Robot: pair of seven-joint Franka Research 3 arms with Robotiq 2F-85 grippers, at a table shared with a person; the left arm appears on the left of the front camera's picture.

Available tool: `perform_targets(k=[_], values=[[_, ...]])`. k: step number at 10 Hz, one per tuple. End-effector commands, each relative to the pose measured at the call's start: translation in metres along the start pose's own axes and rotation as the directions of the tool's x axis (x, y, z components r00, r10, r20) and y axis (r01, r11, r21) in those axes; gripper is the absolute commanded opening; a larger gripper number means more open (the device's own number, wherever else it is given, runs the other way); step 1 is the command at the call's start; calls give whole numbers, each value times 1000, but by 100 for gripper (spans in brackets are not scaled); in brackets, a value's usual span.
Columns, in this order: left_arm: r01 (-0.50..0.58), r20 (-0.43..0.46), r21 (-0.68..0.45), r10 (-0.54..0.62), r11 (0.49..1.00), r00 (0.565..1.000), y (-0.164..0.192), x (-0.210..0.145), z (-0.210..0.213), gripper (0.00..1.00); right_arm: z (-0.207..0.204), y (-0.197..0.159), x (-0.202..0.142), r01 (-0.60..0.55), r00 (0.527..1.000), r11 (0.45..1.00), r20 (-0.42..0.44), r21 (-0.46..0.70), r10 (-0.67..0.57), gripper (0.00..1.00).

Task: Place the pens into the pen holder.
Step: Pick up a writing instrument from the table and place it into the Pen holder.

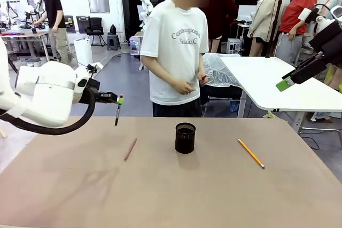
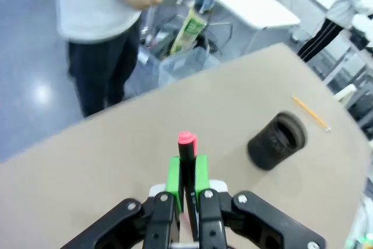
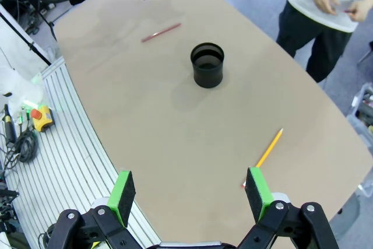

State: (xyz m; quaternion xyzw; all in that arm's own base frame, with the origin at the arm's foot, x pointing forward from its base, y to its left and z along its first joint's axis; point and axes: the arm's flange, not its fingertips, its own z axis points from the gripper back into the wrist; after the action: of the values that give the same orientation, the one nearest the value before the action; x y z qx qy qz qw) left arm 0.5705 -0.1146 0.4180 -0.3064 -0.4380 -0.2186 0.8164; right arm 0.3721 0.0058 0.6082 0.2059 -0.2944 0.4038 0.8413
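My left pincer (image 1: 118, 100) is clamped on the dark pen (image 1: 117, 115), up by its pink end, over the left of the bench (image 1: 160, 201). The rest of the pen hangs down, clear of the surface. With so short a hold at one end, I judge the pen could swing or slip as I carry it. A tilted tip could then strike the rim instead of dropping inside. The holder (image 1: 185, 138) looks light, so a knock might push it or tip it over. My right pincer (image 1: 285, 84) stands wide open and empty, raised high at the right.

The brown pen (image 1: 130, 149) lies flat on the bench, below my left pincer and a little to its right. The holder stands upright mid-bench, further right and well apart from the hanging pen. The pencil (image 1: 251, 153) lies right of the holder, near my right side. A person (image 1: 173, 52) stands at the far edge.
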Motion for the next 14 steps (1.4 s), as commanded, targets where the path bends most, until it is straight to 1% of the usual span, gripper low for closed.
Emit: perform_targets(k=[1,2,5,6,7,9,12,14], values=[[126,163,-119,-106,985,981,-12,-2,-9,0,0,1,2,2,1000,1000,16,16,-3,100],[154,224,-151,-118,977,968,-20,1,-14,0,0,1,2,2,1000,1000,16,16,-3,100],[240,327,-238,-155,941,932,-41,4,-23,0,0,1,2,2,1000,1000,16,16,-3,100],[251,351,-267,-149,930,925,-46,6,-24,0,0,1,2,2,1000,1000,16,16,-3,100],[255,363,-298,-138,920,921,-53,8,-24,0,0,1,2,2,1000,1000,16,16,-3,100],[266,373,-319,-137,910,918,-61,11,-20,0,0,1,2,2,1000,1000,16,16,-3,100],[298,396,-320,-159,899,905,-64,19,-1,0,0,1,2,2,1000,1000,16,16,-3,100],[311,388,-300,-183,902,904,-60,21,11,0,0,1,2,2,1000,1000,16,16,-3,100]])
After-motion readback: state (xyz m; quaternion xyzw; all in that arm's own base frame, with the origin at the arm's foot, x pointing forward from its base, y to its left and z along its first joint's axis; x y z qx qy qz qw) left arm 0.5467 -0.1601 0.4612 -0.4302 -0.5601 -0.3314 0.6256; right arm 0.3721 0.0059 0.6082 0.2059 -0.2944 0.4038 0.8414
